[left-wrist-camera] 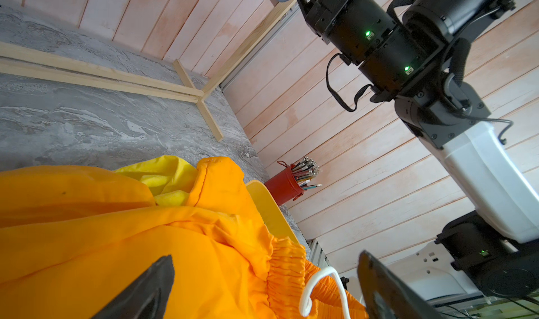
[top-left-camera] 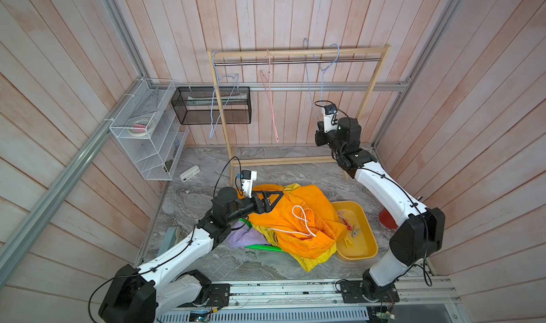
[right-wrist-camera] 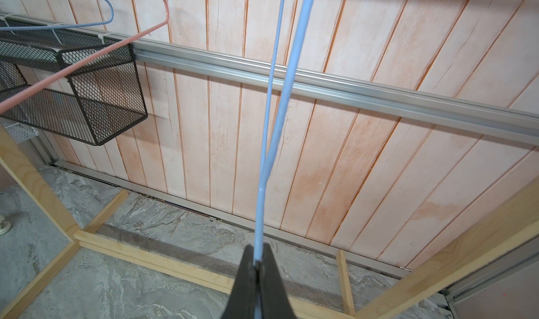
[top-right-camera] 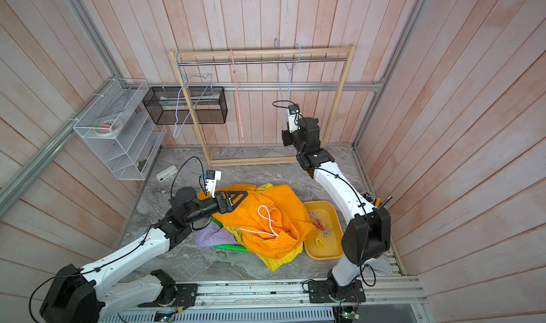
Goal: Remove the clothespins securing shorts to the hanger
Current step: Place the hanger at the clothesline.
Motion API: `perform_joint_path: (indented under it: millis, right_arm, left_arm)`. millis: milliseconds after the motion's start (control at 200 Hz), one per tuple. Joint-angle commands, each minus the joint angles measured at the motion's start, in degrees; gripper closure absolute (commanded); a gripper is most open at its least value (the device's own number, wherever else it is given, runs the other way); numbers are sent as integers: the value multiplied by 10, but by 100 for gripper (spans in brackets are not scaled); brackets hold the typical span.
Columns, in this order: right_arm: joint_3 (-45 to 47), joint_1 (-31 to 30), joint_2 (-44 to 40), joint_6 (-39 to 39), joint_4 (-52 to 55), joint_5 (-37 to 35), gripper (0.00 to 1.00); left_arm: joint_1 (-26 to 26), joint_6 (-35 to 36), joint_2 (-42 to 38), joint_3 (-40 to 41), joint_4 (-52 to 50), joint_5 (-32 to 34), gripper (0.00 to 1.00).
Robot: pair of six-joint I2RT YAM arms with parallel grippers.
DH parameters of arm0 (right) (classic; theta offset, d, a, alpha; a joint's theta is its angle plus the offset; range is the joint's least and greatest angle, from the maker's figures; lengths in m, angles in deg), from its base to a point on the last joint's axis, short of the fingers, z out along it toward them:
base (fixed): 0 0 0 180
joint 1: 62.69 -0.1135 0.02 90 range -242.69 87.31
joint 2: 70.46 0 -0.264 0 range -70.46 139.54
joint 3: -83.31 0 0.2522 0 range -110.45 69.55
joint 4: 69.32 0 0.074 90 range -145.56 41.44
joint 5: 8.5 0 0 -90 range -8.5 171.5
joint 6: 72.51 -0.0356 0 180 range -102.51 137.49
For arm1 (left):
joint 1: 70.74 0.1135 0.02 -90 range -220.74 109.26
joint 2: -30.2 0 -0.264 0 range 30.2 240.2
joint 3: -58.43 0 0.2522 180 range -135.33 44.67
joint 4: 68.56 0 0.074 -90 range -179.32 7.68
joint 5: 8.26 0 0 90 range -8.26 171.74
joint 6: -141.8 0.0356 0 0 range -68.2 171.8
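The shorts lie in a heap on the table: orange shorts [top-left-camera: 295,215] on top, yellow shorts [top-left-camera: 313,259] and lilac shorts [top-left-camera: 245,236] under them. My left gripper [left-wrist-camera: 265,257] is open, its jaws wide apart just above the orange fabric and its white drawstring [left-wrist-camera: 323,276]. My right gripper [right-wrist-camera: 258,256] is raised by the rack, shut on the lower end of a bare blue wire hanger [right-wrist-camera: 258,230]. Several clothespins lie in the yellow tray [top-left-camera: 369,247], among them a red clothespin [top-left-camera: 348,226], a grey clothespin [top-left-camera: 356,232] and a yellow clothespin [top-left-camera: 348,241].
A wooden rack [top-left-camera: 295,52] at the back also carries a pink hanger [top-left-camera: 270,100] and another blue hanger [top-left-camera: 220,100], both bare. A black mesh basket [top-left-camera: 211,106] and a white wire shelf [top-left-camera: 144,129] hang on the walls. A red cup of pens [left-wrist-camera: 284,186] stands to the right of the tray.
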Motion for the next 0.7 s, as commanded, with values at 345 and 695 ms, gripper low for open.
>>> perform_joint_path:
  millis: [345,695]
  right_arm:
    - [-19,4,-10,-24,45,49,100]
    - [-35,9,-43,-39,81,111,100]
  left_arm:
    - [3,-4,8,9,31,-19,0]
    - [3,-13,18,10,43,-26,0]
